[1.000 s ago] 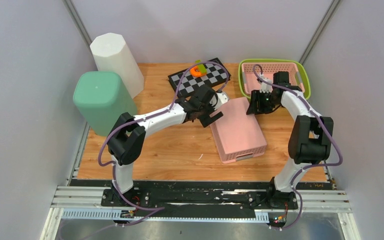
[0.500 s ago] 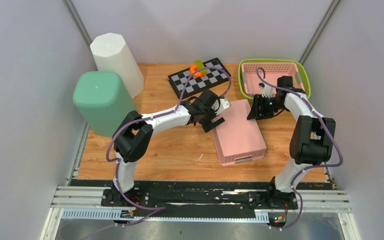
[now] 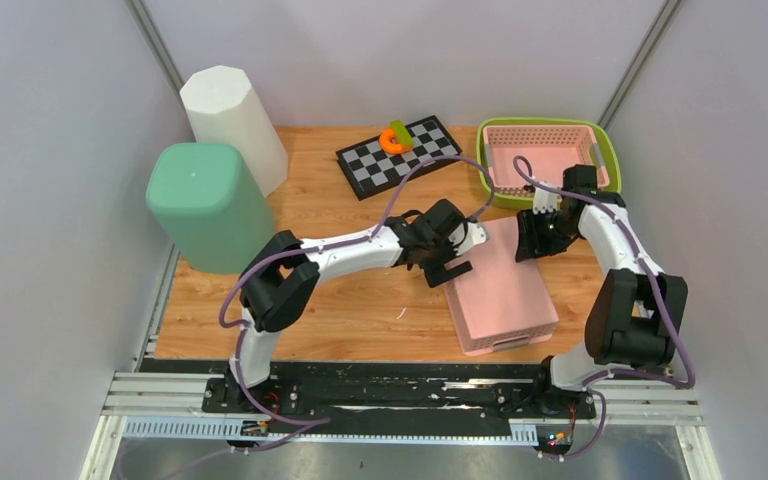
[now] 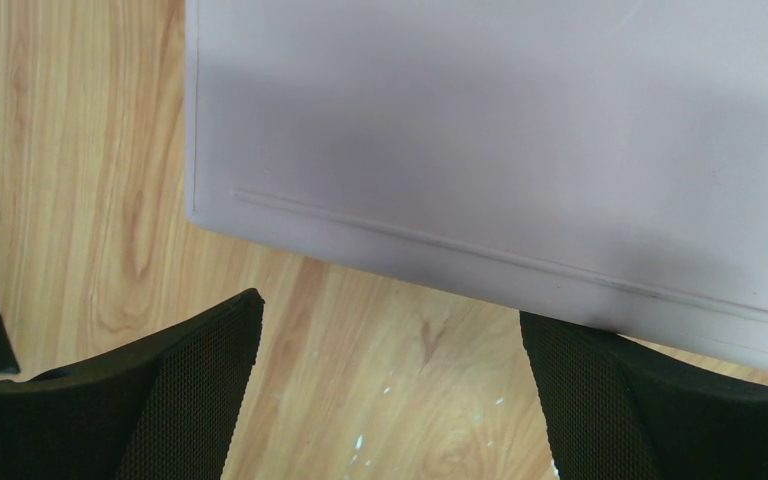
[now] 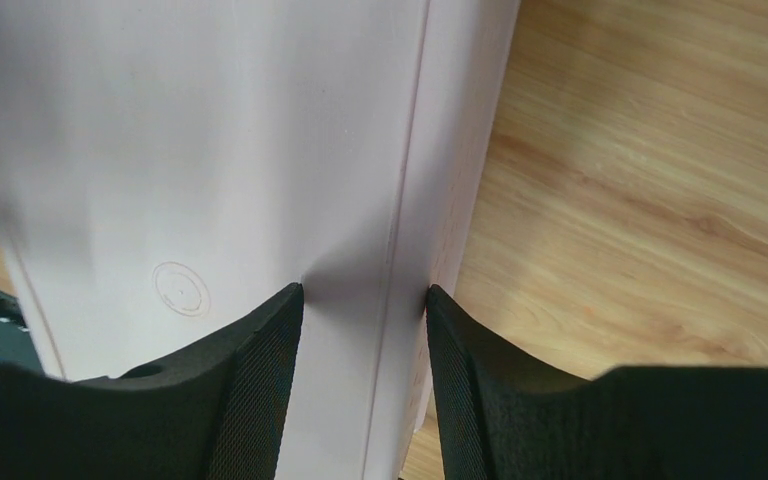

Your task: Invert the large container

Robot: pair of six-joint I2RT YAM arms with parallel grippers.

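A tall white tub (image 3: 232,125) stands far left on the wooden table (image 3: 360,300), a mint green tub (image 3: 205,205) just beside it. A checkered board (image 3: 405,160) lies at the back — a small orange thing (image 3: 394,141), maybe a toy, sits on it. Far right, a pink basket (image 3: 550,160) sits inside a green basket (image 3: 482,160).

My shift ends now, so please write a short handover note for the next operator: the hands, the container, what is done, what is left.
Left hand: open, empty, at the left edge of the pink container.
Right hand: part open, at the container's far right edge.
Container: base up on the wooden table.
Done: it looks turned over already.
Left: probably open the right hand and pull both arms back.
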